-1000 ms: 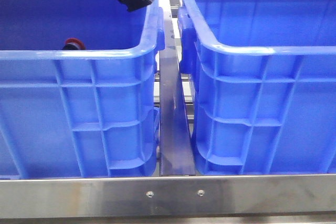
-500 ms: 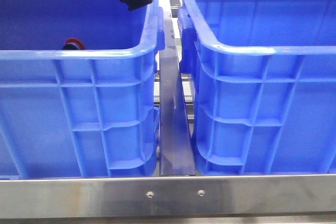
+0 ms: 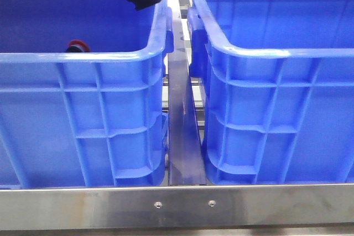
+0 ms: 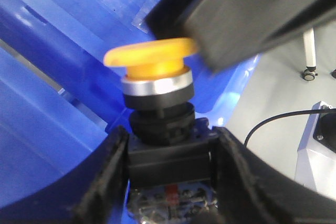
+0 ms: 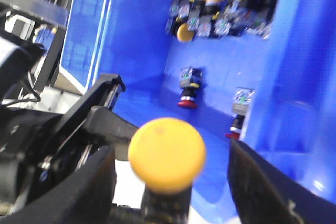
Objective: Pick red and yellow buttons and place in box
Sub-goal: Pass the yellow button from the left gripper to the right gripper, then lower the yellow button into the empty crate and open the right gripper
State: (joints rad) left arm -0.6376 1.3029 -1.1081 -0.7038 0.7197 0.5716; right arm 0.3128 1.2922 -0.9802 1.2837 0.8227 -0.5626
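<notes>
Jaws of the left gripper (image 4: 168, 174) are clamping a yellow button (image 4: 152, 64) above the blue crate (image 3: 99, 56); right gripper (image 5: 168, 182) jaws are straddling it, grip unclear.

Two large blue ribbed plastic crates, the left (image 3: 105, 131) and the right (image 3: 276, 109), stand open-topped, so entry is from above only. Between them runs a narrow gap over a steel rail (image 3: 182, 136). A cluster of push buttons (image 5: 220, 9) crowds one crate corner.
</notes>
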